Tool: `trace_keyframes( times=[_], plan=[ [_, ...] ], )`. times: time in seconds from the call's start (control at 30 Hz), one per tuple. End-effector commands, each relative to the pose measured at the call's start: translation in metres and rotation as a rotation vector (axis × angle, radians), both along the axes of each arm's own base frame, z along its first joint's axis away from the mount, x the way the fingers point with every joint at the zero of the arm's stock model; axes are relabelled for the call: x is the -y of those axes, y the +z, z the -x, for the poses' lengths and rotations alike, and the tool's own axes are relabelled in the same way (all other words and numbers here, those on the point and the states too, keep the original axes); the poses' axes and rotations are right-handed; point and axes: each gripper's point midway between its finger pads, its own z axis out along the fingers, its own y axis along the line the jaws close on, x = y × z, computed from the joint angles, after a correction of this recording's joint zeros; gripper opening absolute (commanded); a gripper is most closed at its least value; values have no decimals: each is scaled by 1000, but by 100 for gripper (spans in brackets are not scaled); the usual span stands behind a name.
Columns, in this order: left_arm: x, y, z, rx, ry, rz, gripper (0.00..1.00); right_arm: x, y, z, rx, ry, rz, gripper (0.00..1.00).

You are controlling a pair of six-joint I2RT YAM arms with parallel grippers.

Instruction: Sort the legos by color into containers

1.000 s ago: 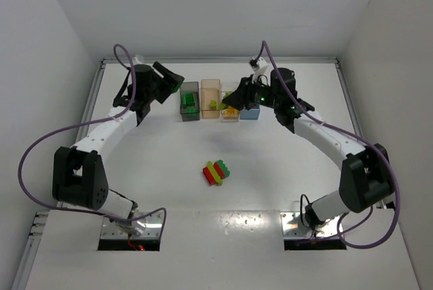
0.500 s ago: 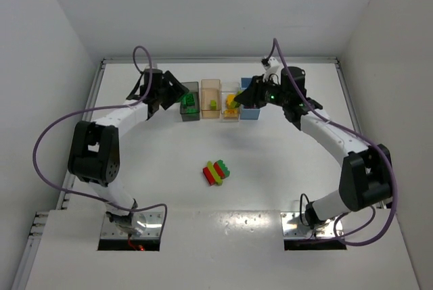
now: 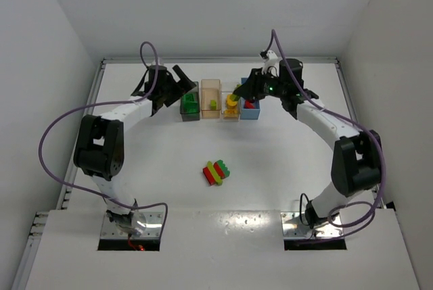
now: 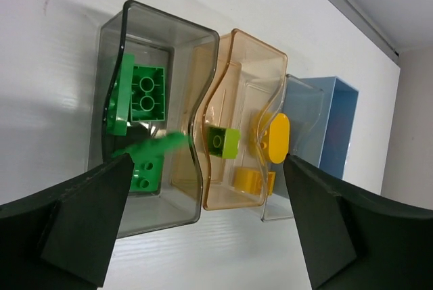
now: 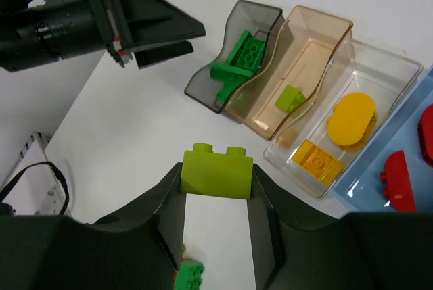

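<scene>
My left gripper (image 4: 203, 236) hangs open over the dark grey bin (image 4: 111, 40), nothing between its fingers. Dark green legos (image 4: 147, 92) lie in that bin, and one blurred green piece (image 4: 150, 147) is in mid-air above it. The tan bin (image 4: 243, 53) holds a lime lego (image 4: 222, 142). Yellow pieces (image 4: 279, 138) sit in the clear bin (image 5: 379, 67), red ones (image 5: 399, 182) in the blue bin (image 4: 338, 128). My right gripper (image 5: 216, 185) is shut on a lime green lego (image 5: 216, 168), just in front of the row of bins. A stuck-together cluster of legos (image 3: 216, 172) lies mid-table.
The four bins stand side by side near the table's back edge (image 3: 216, 60), with white walls behind and at both sides. The left gripper (image 3: 180, 80) and the right gripper (image 3: 239, 91) flank the row from either end.
My left gripper swung in over the dark grey bin and opened, letting go of a dark green piece. My right gripper moved back toward the bins with the lime lego still held.
</scene>
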Motion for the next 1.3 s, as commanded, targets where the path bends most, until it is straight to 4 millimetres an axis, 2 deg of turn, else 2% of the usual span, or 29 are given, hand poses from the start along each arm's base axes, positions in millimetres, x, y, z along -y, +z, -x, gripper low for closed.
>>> trace_keyframes(
  times=[0.0, 0.07, 0.1, 0.13, 0.17, 0.2, 0.23, 0.27, 0.3, 0.33, 0.37, 0.4, 0.43, 0.47, 0.5, 0.53, 0.63, 0.7, 0.77, 0.8, 0.83, 0.87, 0.9, 1.03, 1.1, 1.13, 1.2, 1.23, 1.27],
  plan=[
    [6, 51, -11, 147, -22, -1, 100, -7, 26, -23, 97, 18, -28, 0],
    [5, 71, -11, 202, -26, -1, 100, -11, 31, -34, 109, 15, -40, 0],
    [4, 88, -7, 240, -31, -4, 100, -13, 32, -40, 111, 13, -48, 0],
    [4, 96, -5, 256, -30, -1, 100, -19, 18, -47, 85, 13, -38, 0],
    [3, 105, -3, 274, -30, 3, 100, -22, 29, -58, 112, 11, -53, 0],
    [2, 119, 1, 301, -29, 9, 100, -29, 28, -63, 103, 15, -68, 0],
    [-8, 121, 1, 291, -18, 27, 100, -34, 21, -77, 86, 12, -73, 0],
    [-3, 128, 6, 309, -74, 47, 100, -37, 18, -85, 83, 10, -80, 0],
    [-4, 126, 9, 315, -101, 49, 100, -42, 12, -91, 73, 5, -81, 0],
    [-4, 131, 13, 345, -132, 50, 100, -50, 20, -101, 97, 3, -86, 0],
    [-6, 126, 16, 337, -175, 52, 100, -53, -2, -110, 65, 2, -75, 0],
    [-5, 126, 20, 351, -194, 47, 100, -58, -9, -114, 54, -1, -69, 0],
    [-9, 130, 20, 365, -190, 33, 100, -64, -4, -120, 67, -2, -70, 0],
    [-11, 134, 24, 378, -202, 3, 100, -65, -10, -124, 64, 0, -61, 0],
    [-15, 129, 22, 368, -185, -19, 100, -73, -26, -128, 43, 1, -50, 0],
    [-16, 133, 25, 375, -190, -33, 100, -74, -25, -132, 44, 1, -51, 0],
    [-24, 133, 23, 384, -199, -95, 100, -89, -47, -138, 15, 14, -29, 2],
    [-24, 133, 25, 387, -223, -125, 100, -94, -54, -141, 25, 20, -8, 3],
    [-23, 136, 25, 391, -236, -128, 100, -100, -64, -146, 31, 29, 23, 9],
    [-22, 133, 27, 384, -251, -136, 100, -99, -66, -149, 26, 19, 29, 17],
    [-22, 135, 27, 387, -254, -144, 100, -105, -56, -151, 59, 24, 32, 22],
    [-22, 131, 29, 369, -256, -144, 100, -103, -68, -151, 47, 21, 59, 28],
    [-23, 131, 28, 377, -265, -165, 100, -106, -66, -151, 56, 16, 71, 39],
    [-26, 122, 29, 352, -276, -202, 100, -102, -62, -155, 78, -7, 96, 63],
    [-27, 121, 28, 361, -287, -225, 100, -105, -50, -153, 113, -4, 101, 69],
    [-20, 122, 32, 372, -336, -216, 100, -104, -30, -151, 142, -6, 89, 72],
    [-12, 124, 38, 415, -424, -235, 100, -101, -22, -142, 157, 10, 103, 72],
    [0, 126, 47, 441, -515, -215, 100, -100, -11, -137, 169, 18, 94, 72],
    [4, 127, 51, 460, -557, -220, 100, -91, 13, -125, 192, 25, 77, 72]
  ],
)
